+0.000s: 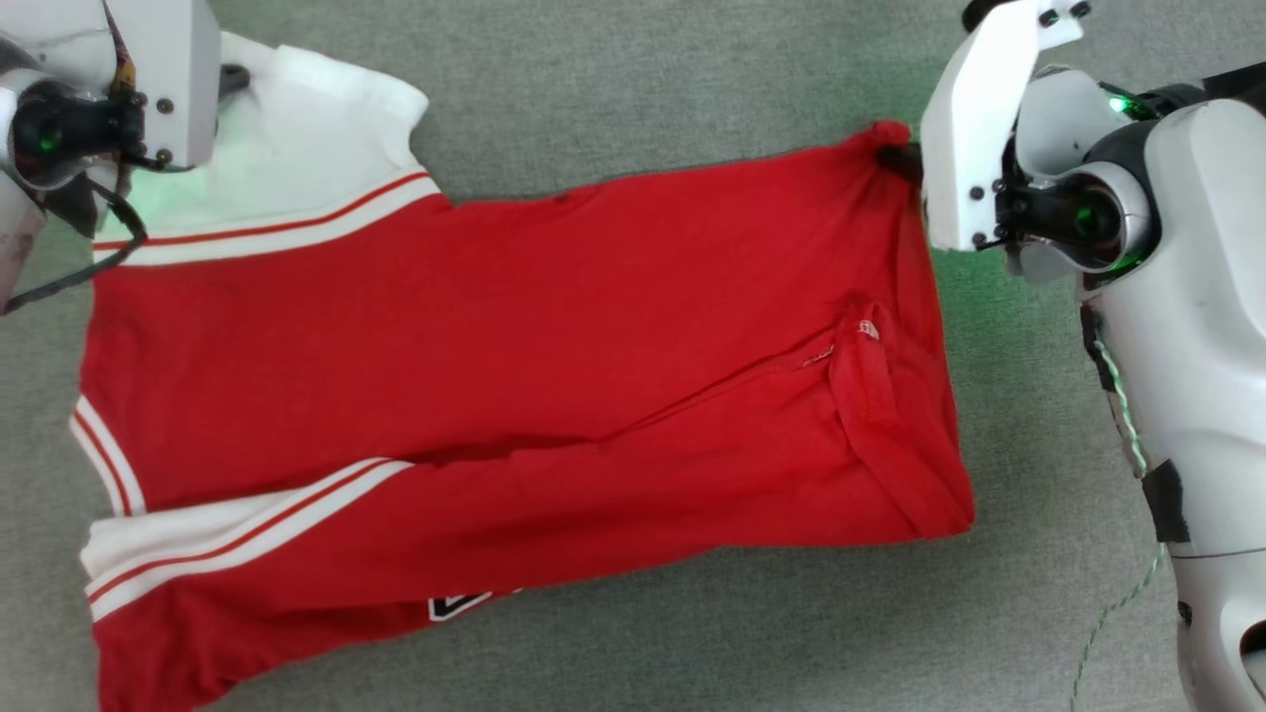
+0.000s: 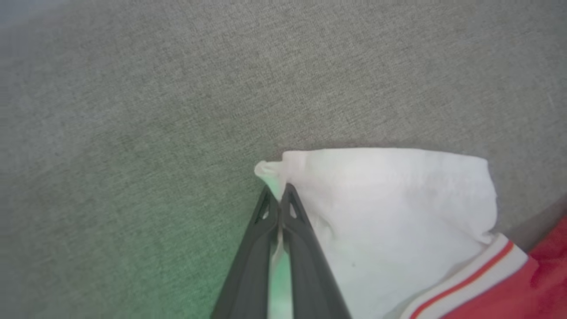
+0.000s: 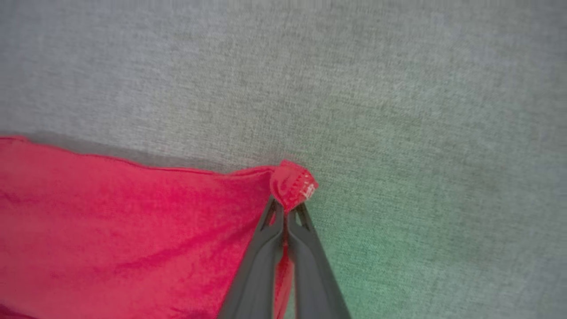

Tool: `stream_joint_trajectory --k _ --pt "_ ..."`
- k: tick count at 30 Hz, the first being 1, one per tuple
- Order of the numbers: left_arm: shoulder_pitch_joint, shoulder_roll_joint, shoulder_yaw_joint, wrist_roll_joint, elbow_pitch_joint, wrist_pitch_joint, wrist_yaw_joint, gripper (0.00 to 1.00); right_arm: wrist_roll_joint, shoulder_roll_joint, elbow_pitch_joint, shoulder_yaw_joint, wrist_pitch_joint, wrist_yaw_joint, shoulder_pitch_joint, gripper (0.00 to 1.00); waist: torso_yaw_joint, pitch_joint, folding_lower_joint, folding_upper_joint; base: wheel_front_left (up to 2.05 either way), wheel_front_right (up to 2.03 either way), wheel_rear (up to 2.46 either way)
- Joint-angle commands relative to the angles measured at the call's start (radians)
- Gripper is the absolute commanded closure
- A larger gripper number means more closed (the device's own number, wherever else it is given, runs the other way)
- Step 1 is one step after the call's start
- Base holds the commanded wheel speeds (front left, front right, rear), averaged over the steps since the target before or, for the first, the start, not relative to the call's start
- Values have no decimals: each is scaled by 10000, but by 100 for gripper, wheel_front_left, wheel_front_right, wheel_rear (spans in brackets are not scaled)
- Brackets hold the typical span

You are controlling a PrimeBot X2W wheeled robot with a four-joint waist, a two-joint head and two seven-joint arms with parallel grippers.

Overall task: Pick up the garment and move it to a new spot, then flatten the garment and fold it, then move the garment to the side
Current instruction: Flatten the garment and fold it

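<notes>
The garment (image 1: 514,336), a red jersey with white sleeves and red-and-white striped trim, lies spread on a grey woven surface (image 1: 643,79), drawn out between the two hands. The left hand (image 2: 278,191) has its fingers pressed together on the corner of a white sleeve (image 2: 390,212). A small tuft of white cloth pokes out just past its fingertips, and the rest of the sleeve lies to the right of its fingers. The right hand (image 3: 286,206) is also closed tight, pinching the red hem corner (image 3: 293,181), which bunches into a small knob beyond its tips. The red body spreads away to the left of its fingers. In the head view a second striped sleeve (image 1: 198,539) lies well away from both hands, on the near side, with a bit of black-and-white print (image 1: 460,603) at the near edge.
</notes>
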Motion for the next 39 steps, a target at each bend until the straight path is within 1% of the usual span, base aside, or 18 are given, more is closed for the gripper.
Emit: stream_joint_trajectory --k 1,3,6,9,13,17,23,26,27,28,32,35,39 --pt "53 -44 -21 -43 114 -115 -45 100 -9 -93 112 -104 -172 -12 -73 100 103 -119 0 0 0 0 0" --pt "29 -109 0 -98 124 -286 -60 100 -63 -163 116 -30 -331 -12 -59 100 189 -235 0 0 0 0 0" --pt "142 -238 98 -281 147 -542 -55 100 182 -292 88 4 -560 -12 159 100 356 -496 0 0 0 0 0" --pt "339 -296 151 -537 -14 -784 -61 100 442 -550 -136 277 -769 -12 437 100 561 -834 0 0 0 0 0" --pt "634 -215 158 -816 -438 -1102 -64 100 809 -1073 -585 648 -1120 -12 909 100 878 -1357 0 0 0 0 0" --pt "1010 -57 200 -1154 -992 -1500 -64 100 1077 -1541 -945 763 -1550 -12 1407 100 1205 -1939 0 0 0 0 0" --pt "1737 382 160 -1656 -2076 -1884 -65 100 1513 -2180 -1540 949 -1779 -12 2325 100 1689 -2785 0 0 0 0 0" --pt "2178 715 55 -1827 -2628 -1968 -64 100 1744 -2547 -1977 995 -1742 -12 2897 100 1896 -3121 0 0 0 0 0" --pt "2178 715 55 -1827 -2628 -1968 -64 100 1744 -2547 -1977 995 -1742 -12 2897 100 1896 -3121 0 0 0 0 0" --pt "2445 936 -45 -1848 -3012 -2045 -64 100 1900 -2756 -2303 972 -1716 -12 3296 100 2019 -3302 0 0 0 0 0" --pt "3128 1353 -146 -2073 -3631 -2110 -53 100 2270 -3167 -2995 830 -1511 -12 4163 100 2212 -3560 0 0 0 0 0" --pt "3644 1633 -218 -2234 -4115 -2148 145 100 2441 -3377 -3421 653 -1302 -12 4754 100 2299 -3684 0 0 0 0 0" --pt "4399 1897 -346 -2597 -4659 -2070 517 100 2469 -3436 -3737 393 -993 -12 5386 100 2345 -3733 0 0 0 0 0"
